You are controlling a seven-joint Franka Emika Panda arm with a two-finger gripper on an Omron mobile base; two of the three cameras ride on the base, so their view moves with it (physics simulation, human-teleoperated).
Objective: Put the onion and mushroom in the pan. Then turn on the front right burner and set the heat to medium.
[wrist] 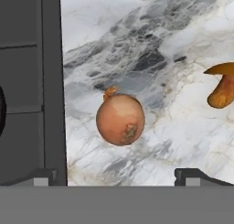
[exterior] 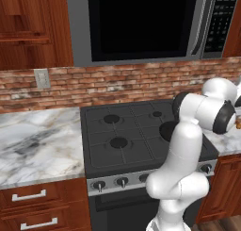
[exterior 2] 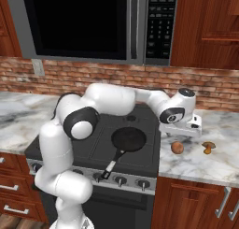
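The onion (wrist: 120, 119), a smooth orange-brown ball, lies on the marble counter (wrist: 151, 45) just right of the stove's edge. It lies straight ahead of my gripper (wrist: 119, 176), whose fingertips (wrist: 194, 175) stand wide apart and open, holding nothing. The mushroom (wrist: 223, 88), tan with a brownish cap, lies further right on the counter. From the right base view my hand hovers just above the onion (exterior 2: 177, 148), with the mushroom (exterior 2: 208, 147) beside it. The black pan (exterior 2: 128, 139) sits empty on the stove's front right, handle towards the knobs. It covers the front right burner.
The stove (exterior: 101, 145) has dark grates and a row of knobs (exterior 2: 121, 180) along its front. A microwave (exterior 2: 93, 22) hangs above it against the brick wall. Marble counter (exterior: 33, 140) stretches to the left of the stove. My arm reaches across the stove over the pan.
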